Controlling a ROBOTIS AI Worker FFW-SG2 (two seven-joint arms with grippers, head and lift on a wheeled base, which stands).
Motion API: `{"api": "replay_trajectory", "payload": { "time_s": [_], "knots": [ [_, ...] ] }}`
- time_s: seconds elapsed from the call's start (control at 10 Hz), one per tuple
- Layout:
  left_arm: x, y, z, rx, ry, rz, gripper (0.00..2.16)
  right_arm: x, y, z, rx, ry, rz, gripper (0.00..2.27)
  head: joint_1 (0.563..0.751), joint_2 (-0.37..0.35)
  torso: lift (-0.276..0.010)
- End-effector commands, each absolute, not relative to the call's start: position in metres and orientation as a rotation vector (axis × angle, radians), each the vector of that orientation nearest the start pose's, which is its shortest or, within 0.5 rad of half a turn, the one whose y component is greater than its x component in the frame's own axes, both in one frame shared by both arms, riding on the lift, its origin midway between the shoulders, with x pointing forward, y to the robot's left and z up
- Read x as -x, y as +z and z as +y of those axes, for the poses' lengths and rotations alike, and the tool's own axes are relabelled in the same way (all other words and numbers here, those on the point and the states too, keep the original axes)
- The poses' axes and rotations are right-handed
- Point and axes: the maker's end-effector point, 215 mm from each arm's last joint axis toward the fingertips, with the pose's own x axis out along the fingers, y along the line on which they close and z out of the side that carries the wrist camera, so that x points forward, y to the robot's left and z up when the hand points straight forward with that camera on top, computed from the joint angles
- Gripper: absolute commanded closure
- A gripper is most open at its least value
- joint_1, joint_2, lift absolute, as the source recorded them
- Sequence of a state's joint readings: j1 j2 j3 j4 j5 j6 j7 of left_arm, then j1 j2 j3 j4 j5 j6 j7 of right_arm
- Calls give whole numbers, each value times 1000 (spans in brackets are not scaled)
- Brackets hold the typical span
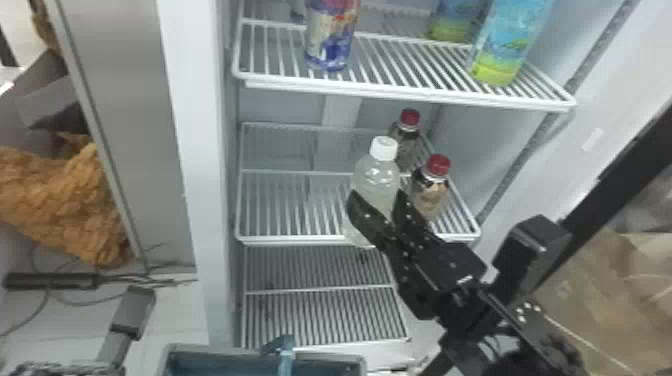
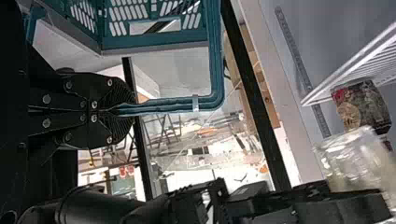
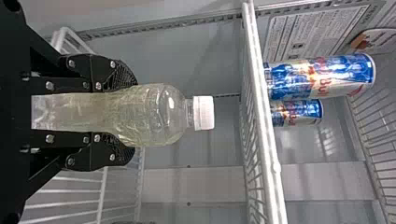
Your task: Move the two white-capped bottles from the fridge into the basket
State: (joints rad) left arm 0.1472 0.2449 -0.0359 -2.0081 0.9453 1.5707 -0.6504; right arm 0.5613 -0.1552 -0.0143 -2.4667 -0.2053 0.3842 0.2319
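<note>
In the head view my right gripper point(image 1: 377, 201) is shut around the body of a white-capped bottle point(image 1: 376, 175), upright at the front of the middle fridge shelf. In the right wrist view the bottle point(image 3: 152, 113) is between the two fingers of the right gripper point(image 3: 125, 115), its cap beyond the tips. The teal basket point(image 1: 200, 350) is at the bottom edge of the head view, with part of my left arm point(image 1: 131, 312) to its left. In the left wrist view the left gripper point(image 2: 122, 110) is shut on the handle point(image 2: 173, 105) of the basket point(image 2: 154, 45).
Two red-capped bottles point(image 1: 431, 187) stand right of and behind the held bottle. The upper shelf point(image 1: 400, 92) carries a blue can point(image 1: 330, 37) and blue-green bottles point(image 1: 507, 42), its front edge above the bottle. The fridge wall point(image 1: 195, 150) stands left, a lower rack point(image 1: 325, 310) below.
</note>
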Motion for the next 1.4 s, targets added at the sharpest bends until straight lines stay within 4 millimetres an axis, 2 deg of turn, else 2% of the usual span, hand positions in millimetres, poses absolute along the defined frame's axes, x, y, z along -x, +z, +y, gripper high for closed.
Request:
{"api": "replay_trajectory", "payload": {
  "time_s": [0.0, 0.3, 0.5, 0.9, 1.3],
  "knots": [
    [-244, -376, 5, 803, -1258, 1163, 1168, -397, -241, -172, -42, 356, 95, 921, 695, -265, -260],
    [-246, -377, 6, 796, -1253, 1163, 1168, -352, -250, -174, -19, 387, 232, 921, 695, -306, -260],
    [-246, -379, 7, 794, -1250, 1168, 1170, -325, -264, -173, -13, 411, 347, 921, 695, -322, -260],
    [-250, -379, 8, 776, -1244, 1163, 1168, -291, -330, -184, -23, 431, 615, 923, 695, -350, -260],
    [-251, -380, 8, 778, -1241, 1164, 1168, -273, -375, -160, -93, 527, 776, 921, 695, -350, -260]
  ]
}}
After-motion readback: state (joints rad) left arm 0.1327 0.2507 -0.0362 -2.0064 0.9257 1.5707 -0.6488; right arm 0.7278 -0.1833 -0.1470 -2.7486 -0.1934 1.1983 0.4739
